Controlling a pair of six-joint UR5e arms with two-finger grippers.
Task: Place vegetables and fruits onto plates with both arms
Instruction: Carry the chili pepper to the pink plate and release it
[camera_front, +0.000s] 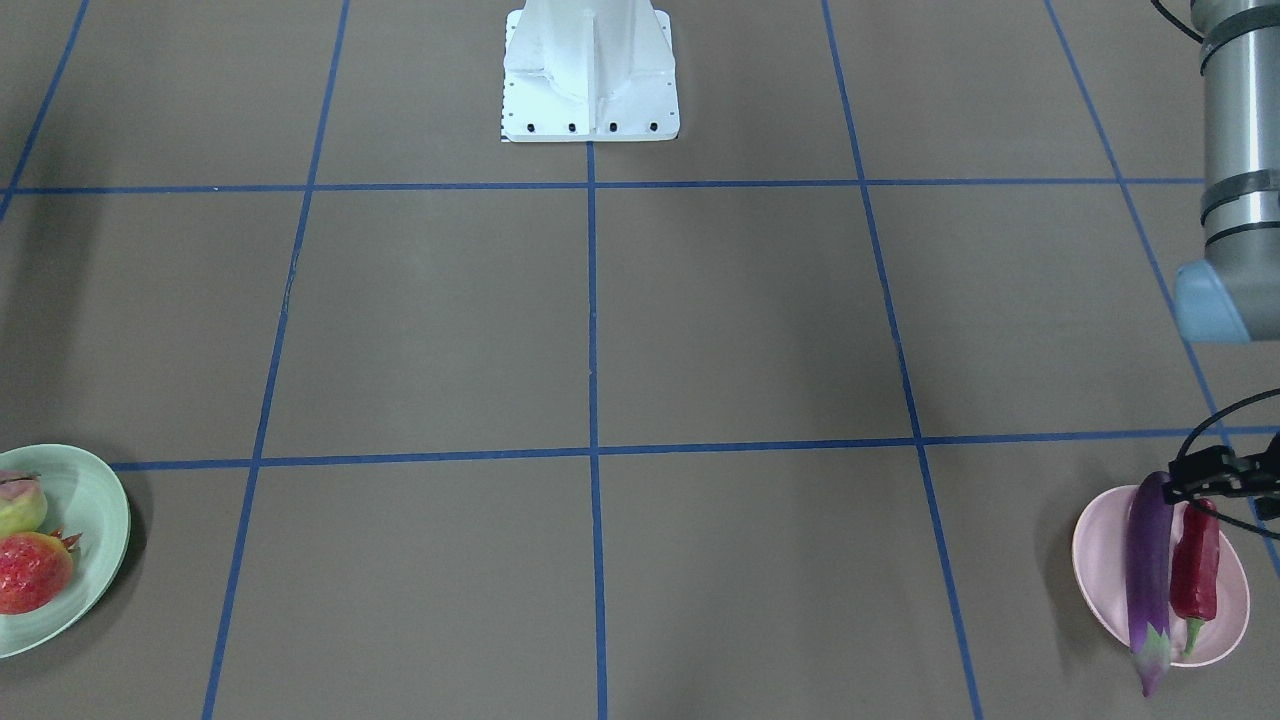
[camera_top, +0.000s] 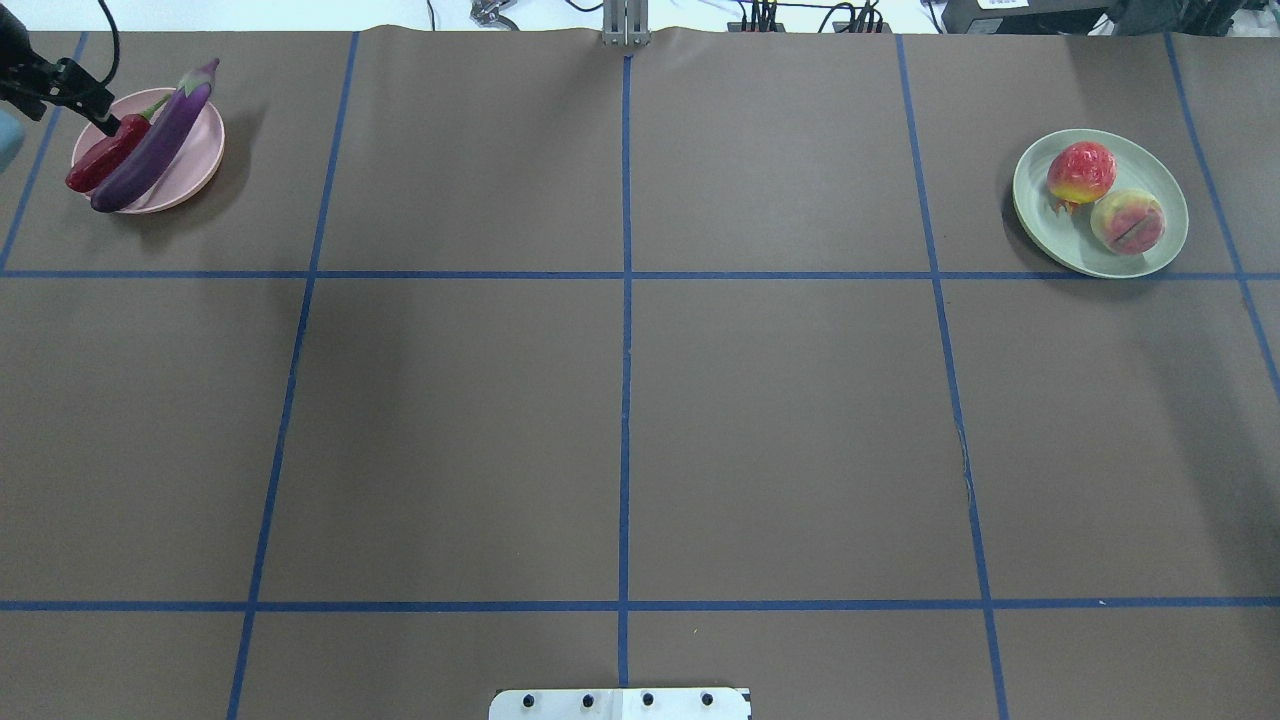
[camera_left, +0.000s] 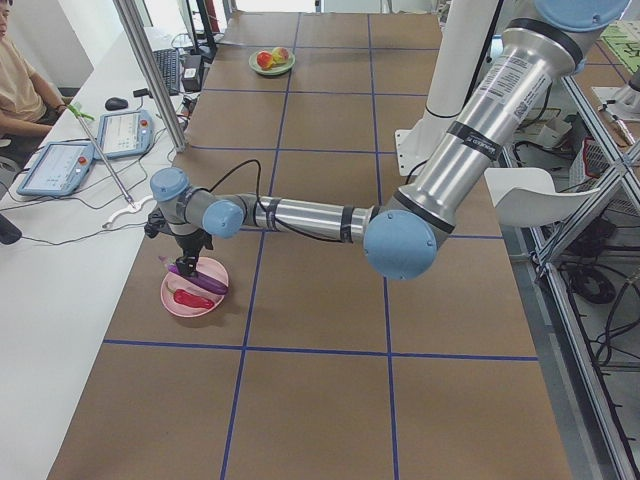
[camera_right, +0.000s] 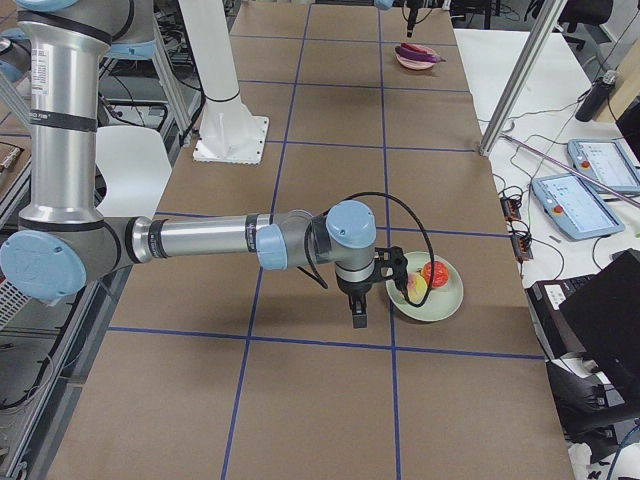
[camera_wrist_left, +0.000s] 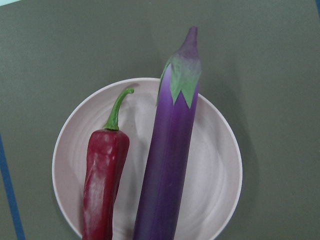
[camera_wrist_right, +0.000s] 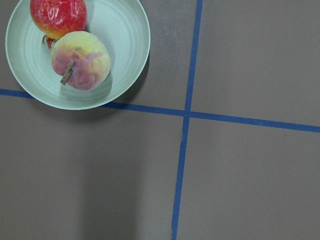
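Eggplant (camera_wrist_left: 167, 165) and chili (camera_wrist_left: 102, 185) lie side by side on pink plate (camera_wrist_left: 215, 165). Peach (camera_wrist_right: 80, 62) and pomegranate sit together on green plate (camera_wrist_right: 125, 35).

Left gripper (camera_left: 189, 258) hangs over pink plate; right gripper (camera_right: 358, 312) is just beside green plate. Cannot tell if either is clenched or released.

Judgement: eggplant is glossy and likely slippery, so grip mid-body, crosswise. Fruits may roll.

No legible writing.

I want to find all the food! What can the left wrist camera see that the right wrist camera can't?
Only the left wrist view shows the pink plate holding the purple eggplant and the red chili pepper, side by side. Only the right wrist view shows the green plate with the peach and the orange-red pomegranate, plus crossing blue tape lines. Both show the brown table and some blue tape.
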